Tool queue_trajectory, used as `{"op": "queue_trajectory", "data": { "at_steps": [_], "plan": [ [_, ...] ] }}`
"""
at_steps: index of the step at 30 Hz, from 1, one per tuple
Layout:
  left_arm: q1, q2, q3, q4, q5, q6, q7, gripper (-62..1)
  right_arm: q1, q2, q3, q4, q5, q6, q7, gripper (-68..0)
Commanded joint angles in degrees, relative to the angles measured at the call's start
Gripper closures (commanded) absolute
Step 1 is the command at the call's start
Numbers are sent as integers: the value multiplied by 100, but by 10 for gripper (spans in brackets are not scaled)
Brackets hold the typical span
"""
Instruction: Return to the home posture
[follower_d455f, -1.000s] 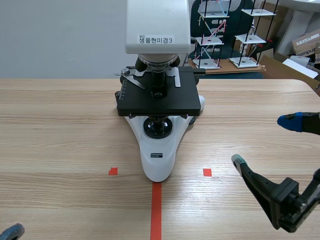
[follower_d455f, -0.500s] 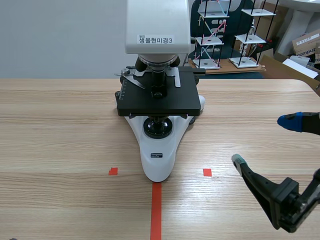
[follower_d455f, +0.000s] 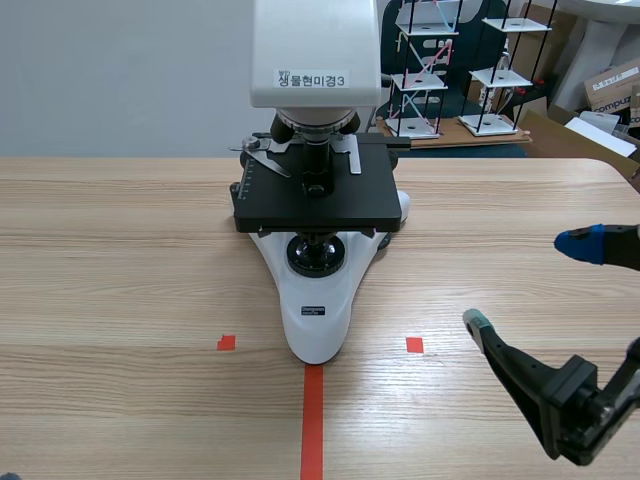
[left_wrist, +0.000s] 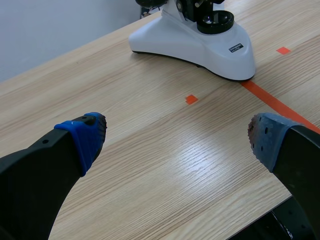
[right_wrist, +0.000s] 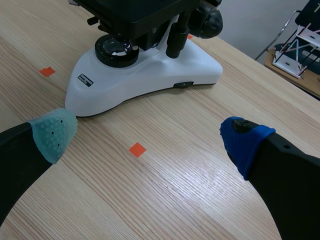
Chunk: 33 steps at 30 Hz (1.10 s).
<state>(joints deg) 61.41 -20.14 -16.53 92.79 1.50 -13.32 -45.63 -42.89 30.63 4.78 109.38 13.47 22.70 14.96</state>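
Note:
A white and black microscope (follower_d455f: 318, 200) stands upright at the middle of the wooden table (follower_d455f: 120, 260), its base at the end of the orange-red tape line. My right gripper (follower_d455f: 530, 283) hovers open at the front right, well apart from the microscope, nothing between its fingers. In the right wrist view the right gripper (right_wrist: 148, 136) is spread wide, with the microscope (right_wrist: 145, 65) ahead of it. Seen from the left wrist, my left gripper (left_wrist: 176, 137) is open and empty above bare wood, the microscope's base (left_wrist: 200, 40) ahead. The left arm is almost wholly out of the scene view.
Behind the table's far edge at the back right stand wire-frame racks (follower_d455f: 430, 70) and cardboard boxes (follower_d455f: 610, 85). The table's front edge runs close under the left gripper.
The left gripper's blue fingertip, visible in the scene's bottom left corner a second ago, has slid almost out of that view. The right arm and microscope have not moved.

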Motion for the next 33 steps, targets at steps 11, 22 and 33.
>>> {"op": "queue_trajectory", "data": {
  "at_steps": [11,22,33],
  "plan": [
    [48,42,11,103,-39,13,-111,-598,2,31,24,90,61,-42,85,-636],
    [46,42,11,105,-39,13,-146,-598,2,31,24,90,61,-42,85,-636],
    [46,42,11,105,-39,13,-149,-598,2,31,24,90,61,-42,85,-636]
  ]
}}
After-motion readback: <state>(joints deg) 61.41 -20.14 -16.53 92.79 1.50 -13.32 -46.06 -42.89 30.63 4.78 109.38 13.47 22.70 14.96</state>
